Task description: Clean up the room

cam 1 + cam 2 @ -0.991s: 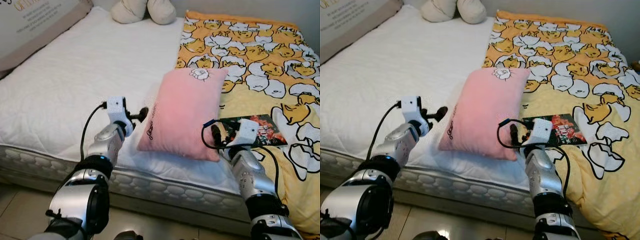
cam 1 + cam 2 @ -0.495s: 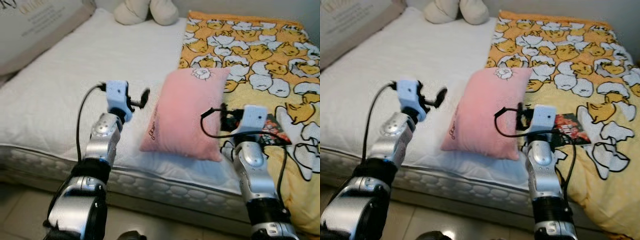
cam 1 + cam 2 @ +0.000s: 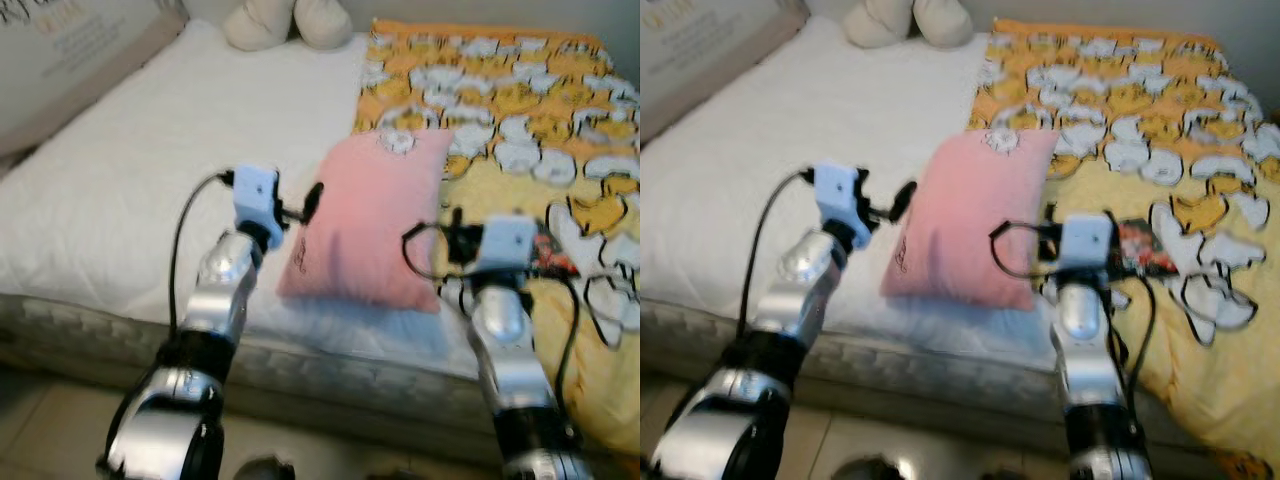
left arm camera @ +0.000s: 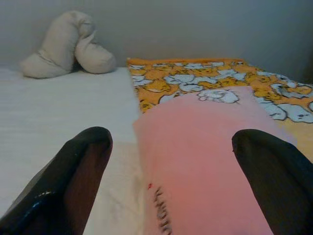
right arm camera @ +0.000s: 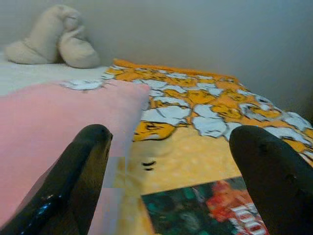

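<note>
Both arms are up over the near edge of the bed (image 3: 120, 200), and the pink pillow (image 3: 365, 215) lies flat on the white mattress right between them, its far corner touching the yellow duck-print blanket (image 3: 520, 100). The left gripper (image 3: 305, 203) sits at the pillow's 9 o'clock, just beside its edge, jaws spread wide with the pillow's near end showing between the fingers (image 4: 73, 181) in the left wrist view. The right gripper (image 3: 450, 240) hovers at the pillow's 4 o'clock, jaws also wide, straddling the pillow's edge and the blanket. A dark printed packet (image 5: 200, 213) lies on the blanket just beyond it. A beige plush toy (image 3: 285, 20) rests at the head of the bed, at 12 o'clock.
</note>
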Controlling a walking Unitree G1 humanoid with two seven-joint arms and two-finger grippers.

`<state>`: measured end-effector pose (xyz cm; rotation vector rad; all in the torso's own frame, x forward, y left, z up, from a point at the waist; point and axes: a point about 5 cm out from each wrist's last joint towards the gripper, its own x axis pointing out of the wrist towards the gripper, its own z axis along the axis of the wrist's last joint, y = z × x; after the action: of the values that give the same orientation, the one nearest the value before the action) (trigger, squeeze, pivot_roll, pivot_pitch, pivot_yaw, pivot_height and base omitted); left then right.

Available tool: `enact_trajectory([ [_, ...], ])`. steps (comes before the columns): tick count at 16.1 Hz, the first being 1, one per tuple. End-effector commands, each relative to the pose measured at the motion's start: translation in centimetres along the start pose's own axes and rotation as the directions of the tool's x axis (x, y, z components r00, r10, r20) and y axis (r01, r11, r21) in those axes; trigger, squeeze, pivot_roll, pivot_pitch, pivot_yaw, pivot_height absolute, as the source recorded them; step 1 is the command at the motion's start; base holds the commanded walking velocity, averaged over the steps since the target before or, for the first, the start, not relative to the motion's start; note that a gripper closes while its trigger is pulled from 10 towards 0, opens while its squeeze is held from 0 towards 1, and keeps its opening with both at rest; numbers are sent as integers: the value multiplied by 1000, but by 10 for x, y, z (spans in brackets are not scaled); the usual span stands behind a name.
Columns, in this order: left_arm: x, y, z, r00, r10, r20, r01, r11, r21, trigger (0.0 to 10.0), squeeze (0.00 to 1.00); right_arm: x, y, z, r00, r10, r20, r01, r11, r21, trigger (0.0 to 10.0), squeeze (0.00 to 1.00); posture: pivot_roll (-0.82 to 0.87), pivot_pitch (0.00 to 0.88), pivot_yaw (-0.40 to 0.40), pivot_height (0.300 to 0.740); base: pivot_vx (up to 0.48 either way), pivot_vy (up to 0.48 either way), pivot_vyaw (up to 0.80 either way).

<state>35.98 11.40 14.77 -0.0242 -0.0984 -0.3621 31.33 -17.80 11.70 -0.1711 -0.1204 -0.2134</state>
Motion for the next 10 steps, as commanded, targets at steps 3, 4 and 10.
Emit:
enact_trajectory([
  [3,3,7,6,1000,30,9,-30,1000,-2,10000,0,8,4,5,1000,29,10,-28,999,-42,10000,0,-23,0,8,678,0,0,488],
  [4,3,5,5,1000,25,5,-25,1000,2,10000,0,8,4,6,999,31,15,-30,998,-47,10000,0,-23,0,8,678,0,0,0],
  [10,-2,9,-2,1000,0,-26,1,999,46,10000,0,-1,12,2,998,61,14,-60,997,-52,10000,0,-36,0,26,678,0,0,-82],
])
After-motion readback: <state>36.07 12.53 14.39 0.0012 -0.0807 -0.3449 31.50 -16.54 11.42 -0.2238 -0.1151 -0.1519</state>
